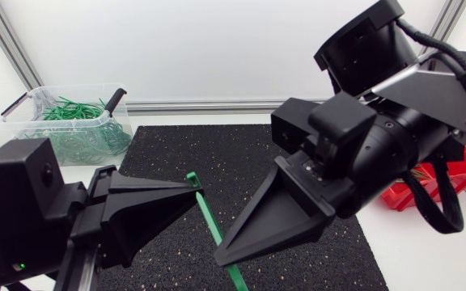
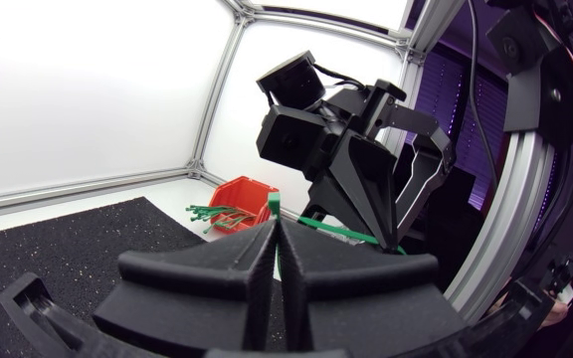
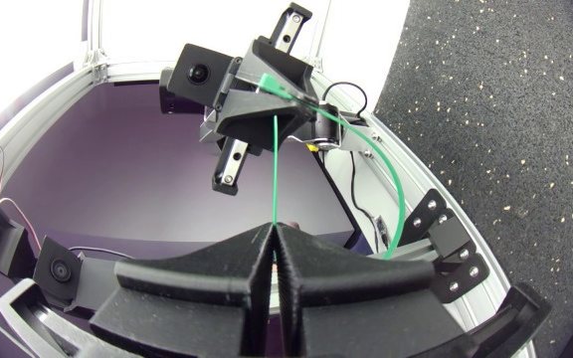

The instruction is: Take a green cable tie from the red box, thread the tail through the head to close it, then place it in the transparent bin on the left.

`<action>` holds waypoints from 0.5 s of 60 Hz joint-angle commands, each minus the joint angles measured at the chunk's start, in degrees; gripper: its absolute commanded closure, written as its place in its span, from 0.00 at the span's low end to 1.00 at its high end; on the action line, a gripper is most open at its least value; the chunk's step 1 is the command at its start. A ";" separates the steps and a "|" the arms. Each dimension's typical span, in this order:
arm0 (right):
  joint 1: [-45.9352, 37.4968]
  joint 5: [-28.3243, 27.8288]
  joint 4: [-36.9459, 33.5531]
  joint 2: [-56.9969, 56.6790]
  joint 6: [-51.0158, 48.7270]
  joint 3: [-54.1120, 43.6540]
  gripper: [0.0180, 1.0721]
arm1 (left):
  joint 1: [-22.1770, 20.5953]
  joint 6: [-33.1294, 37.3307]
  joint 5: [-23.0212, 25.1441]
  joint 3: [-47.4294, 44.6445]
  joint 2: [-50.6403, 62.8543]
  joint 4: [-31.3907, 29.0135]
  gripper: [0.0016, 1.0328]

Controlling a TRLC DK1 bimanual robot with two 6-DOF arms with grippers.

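A green cable tie [image 1: 207, 214] hangs in the air over the black mat [image 1: 241, 153], held at both ends. My left gripper [image 1: 194, 191] is shut on its head end, with the head sticking up just past the fingertips [image 2: 273, 203]. Lower down the strap, my right gripper [image 1: 222, 252] is shut on the tail, which runs on toward the table's front edge. In the right wrist view the strap [image 3: 276, 159] runs straight from my right gripper [image 3: 275, 234] to the left one, and part of it bows out to one side. The red box [image 1: 459, 174] is at the right, mostly hidden by my right arm.
The transparent bin [image 1: 31, 129] stands at the back left with several green ties in it and black handles on its rim. In the left wrist view the red box [image 2: 252, 189] shows several green ties beyond the mat. Both arms crowd the middle of the table.
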 commanded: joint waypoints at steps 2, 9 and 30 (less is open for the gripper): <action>0.05 -0.45 -0.58 0.35 2.33 2.95 0.95 | 1.43 -3.84 1.25 2.79 0.67 0.41 0.96; -0.13 -0.54 -1.11 0.44 2.69 4.18 0.95 | 2.31 -5.42 2.39 2.97 0.67 0.50 0.96; -0.04 -0.54 -1.99 1.85 2.60 5.06 0.95 | 2.05 -5.95 2.48 3.23 0.58 1.03 0.96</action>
